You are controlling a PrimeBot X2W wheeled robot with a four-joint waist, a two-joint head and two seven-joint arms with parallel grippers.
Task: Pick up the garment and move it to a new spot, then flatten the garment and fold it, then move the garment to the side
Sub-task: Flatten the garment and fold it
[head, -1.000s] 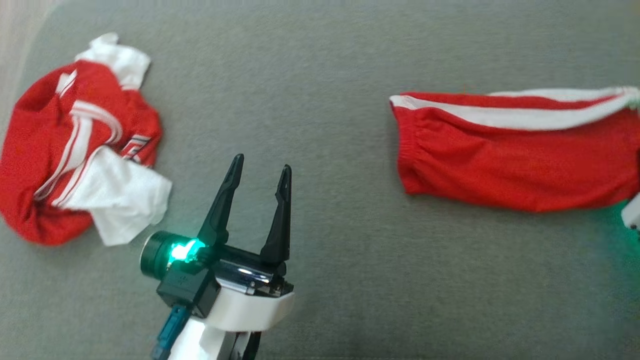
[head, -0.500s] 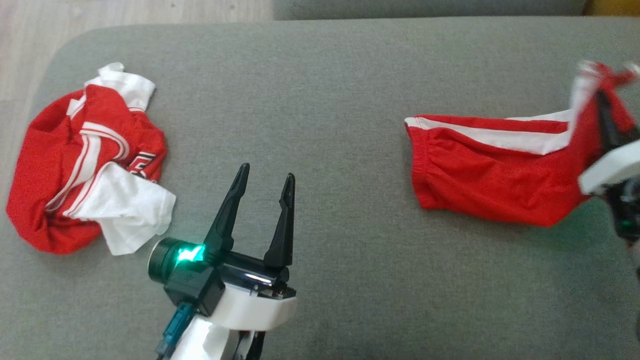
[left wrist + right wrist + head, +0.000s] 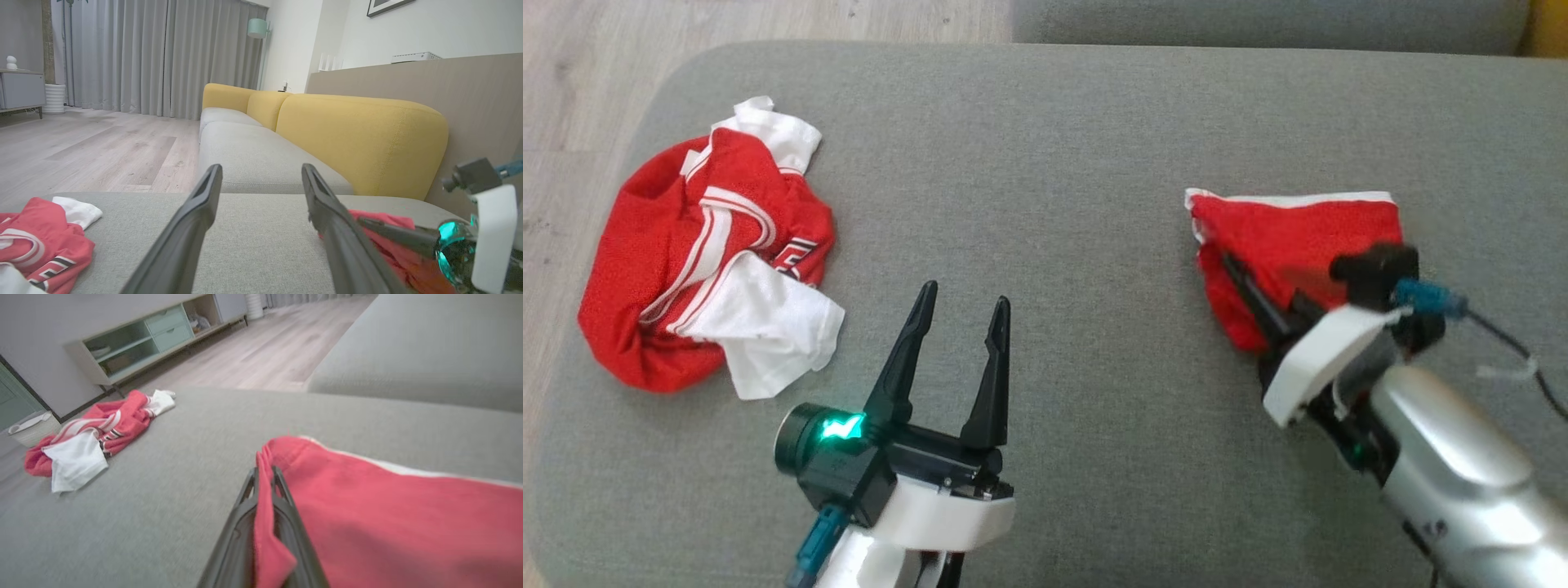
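The garment point(image 3: 1290, 233), red shorts with a white stripe, lies on the right of the grey cushion point(image 3: 1054, 147), doubled over on itself. My right gripper point(image 3: 1232, 265) is shut on a red edge of it, low over the garment's left part. The right wrist view shows the cloth point(image 3: 388, 506) pinched between the closed fingers of that gripper point(image 3: 264, 471). My left gripper point(image 3: 965, 294) is open and holds nothing, near the front middle of the cushion, well left of the garment. In the left wrist view the left gripper point(image 3: 261, 169) points along the sofa, the garment point(image 3: 382, 222) at its right.
A crumpled red and white jersey point(image 3: 711, 253) lies at the cushion's left end, close to the edge. Wooden floor point(image 3: 588, 122) lies beyond that end. Yellow backrests point(image 3: 359, 134) line the sofa's far side. A second grey cushion point(image 3: 1258, 20) adjoins at the back.
The right gripper has carried the garment's right end up and over to the left, folding it onto itself. The head camera has shifted. The left gripper stays open and in place.
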